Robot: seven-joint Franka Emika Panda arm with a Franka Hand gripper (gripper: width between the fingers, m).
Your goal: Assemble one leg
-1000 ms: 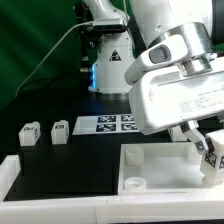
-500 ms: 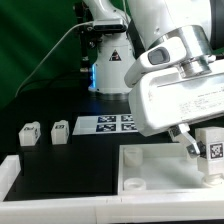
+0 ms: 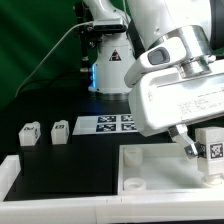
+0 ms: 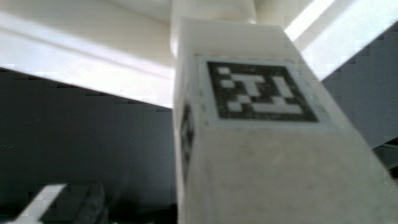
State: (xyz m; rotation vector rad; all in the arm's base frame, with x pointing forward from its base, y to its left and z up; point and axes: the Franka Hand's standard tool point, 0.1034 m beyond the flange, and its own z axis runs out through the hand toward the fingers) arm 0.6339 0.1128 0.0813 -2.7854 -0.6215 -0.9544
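Fingers [image 3: 186, 143]: open, the leg [image 3: 211, 147] released, seemingly upright.
Slab [image 3: 150, 160]: the leg stands on it, no sideways push.

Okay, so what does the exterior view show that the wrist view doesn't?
Only the exterior view: the marker board and the spare legs lying on the dark table. Only the wrist view: the tag close up, its pattern large and clear. Both: the white slab, and the leg, upright, released from the hand.
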